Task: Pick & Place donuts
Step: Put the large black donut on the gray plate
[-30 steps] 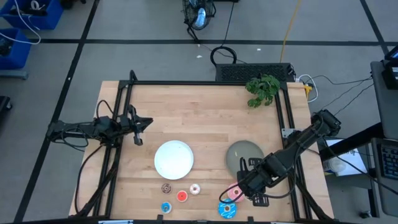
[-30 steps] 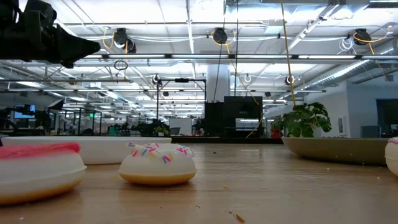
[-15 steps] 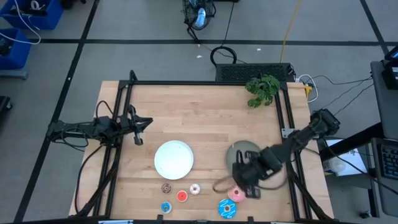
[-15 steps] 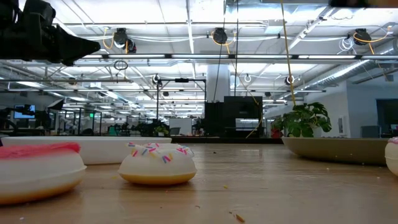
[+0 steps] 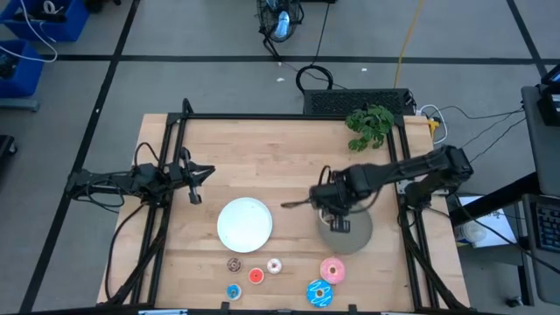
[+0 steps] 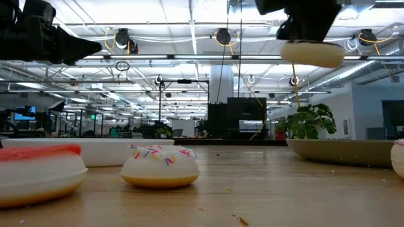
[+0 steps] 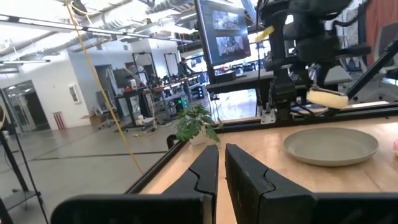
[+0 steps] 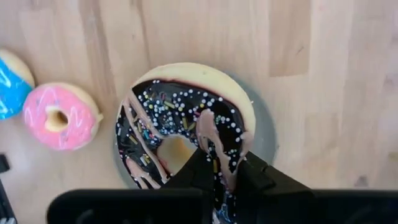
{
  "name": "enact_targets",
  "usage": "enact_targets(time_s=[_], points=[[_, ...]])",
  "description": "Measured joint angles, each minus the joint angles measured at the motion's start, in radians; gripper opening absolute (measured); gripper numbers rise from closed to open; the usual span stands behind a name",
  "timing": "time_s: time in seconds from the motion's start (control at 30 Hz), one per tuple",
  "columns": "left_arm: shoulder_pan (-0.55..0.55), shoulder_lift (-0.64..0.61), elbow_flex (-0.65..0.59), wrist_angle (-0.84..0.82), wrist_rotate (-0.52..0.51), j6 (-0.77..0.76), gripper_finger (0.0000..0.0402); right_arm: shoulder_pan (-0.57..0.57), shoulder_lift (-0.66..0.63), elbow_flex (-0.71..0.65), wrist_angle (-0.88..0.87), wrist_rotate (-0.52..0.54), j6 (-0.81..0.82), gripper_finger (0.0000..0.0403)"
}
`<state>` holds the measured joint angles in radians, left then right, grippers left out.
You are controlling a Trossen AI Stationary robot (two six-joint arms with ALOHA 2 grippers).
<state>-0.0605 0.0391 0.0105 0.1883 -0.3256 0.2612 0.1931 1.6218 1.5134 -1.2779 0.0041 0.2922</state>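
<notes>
The chocolate donut [image 8: 186, 118], dark with sprinkles and pale drizzle, sits in my right gripper [image 8: 224, 171], shut on it high above the grey plate [image 5: 357, 231]. In the low view this donut [image 6: 312, 53] hangs near the ceiling lights. The pink donut [image 5: 332, 269] and blue sprinkled donut [image 5: 319, 294] lie flat on the wood near the near edge. The tiny brown [image 5: 234, 264], red [image 5: 255, 276], white-pink [image 5: 275, 266] and blue [image 5: 234, 291] donuts lie flat before the white plate [image 5: 245, 223]. My left gripper [image 5: 194, 182] waits shut at the table's left. My right gripper pinches the chocolate donut's ring [image 8: 225, 149] on one side, one finger seemingly in the hole and one outside the rim. The fingers come from above, pointing down. The donut is lifted clear and lies roughly level over the grey plate [image 8: 264, 134].
A small green plant [image 5: 369, 124] stands at the far right corner. Dark frame rails run along the table's left and right sides. Bare wood lies between the plates and the far edge.
My right gripper has carried the chocolate donut up from the near edge beside the pink donut, toward the far edge and slightly left. It is now over the grey plate, and the donut has come into the low view from above.
</notes>
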Motion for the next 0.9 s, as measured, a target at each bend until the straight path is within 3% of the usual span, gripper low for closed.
enact_targets(time_s=[0.4, 0.9], points=[[0.000, 0.000, 0.000, 0.000, -0.022, 0.007, 0.0037, -0.187, 0.000, -0.242, 0.197, -0.083, -0.141, 0.0018], [0.000, 0.000, 0.000, 0.004, -0.095, 0.019, 0.0037, -0.185, 0.001, -0.503, 0.399, -0.137, -0.121, 0.0018]])
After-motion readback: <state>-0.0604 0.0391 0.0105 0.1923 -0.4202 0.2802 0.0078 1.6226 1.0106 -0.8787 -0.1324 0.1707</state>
